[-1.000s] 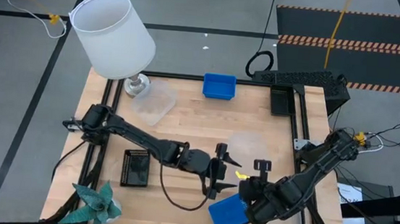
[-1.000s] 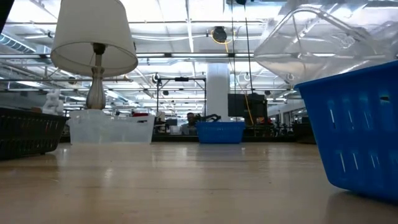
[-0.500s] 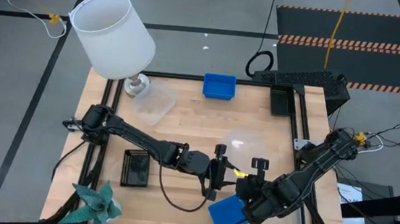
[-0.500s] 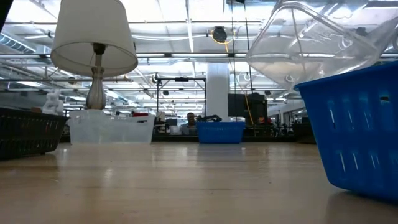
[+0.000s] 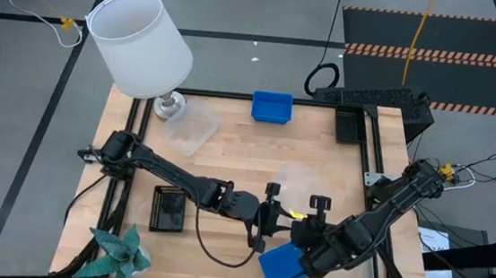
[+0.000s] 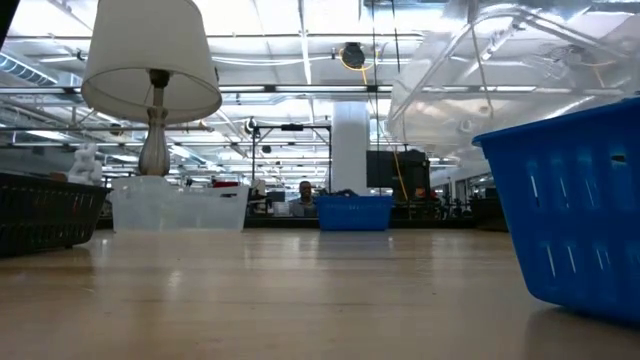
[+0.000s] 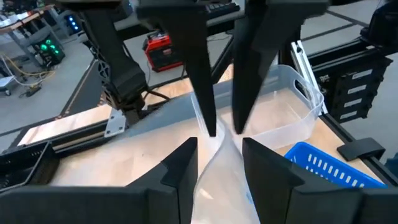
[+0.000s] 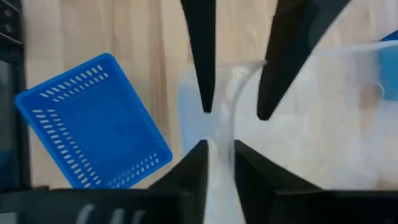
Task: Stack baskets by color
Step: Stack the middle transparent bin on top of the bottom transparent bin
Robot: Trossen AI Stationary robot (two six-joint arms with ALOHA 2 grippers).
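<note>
A clear basket [image 5: 303, 182] hangs in the air over the table's middle, seen from below in the low view [image 6: 470, 80]. My left gripper [image 5: 277, 215] reaches in from the table's left and is still closing on it. My right gripper [image 5: 306, 223] comes steeply down from the right. Its fingers stand slightly apart on either side of the same clear wall [image 8: 221, 146], and I cannot tell whether they touch it. A blue basket [image 5: 280, 266] rests on its bottom on the table just nearer than both grippers. My left gripper has the clear basket's thin wall [image 7: 219, 148] between its two fingers, not yet pinched. The fingers come almost level from the table's left, tipped slightly down. The basket is lifted clear of the table and sits tilted, reaching toward the far side from the fingers.
A lamp with a white shade [image 5: 139, 44] stands far left, a clear basket [image 5: 188, 125] beside its foot. Another blue basket [image 5: 272, 106] sits at the far edge and a black basket [image 5: 168, 209] near left. A teal paper plant [image 5: 119, 252] is at the near-left corner.
My left gripper's fingers have partly closed from wide open around the clear basket's wall while the arm stayed in place. The clear basket has shifted and tipped a little in the air, still clear of the table.
</note>
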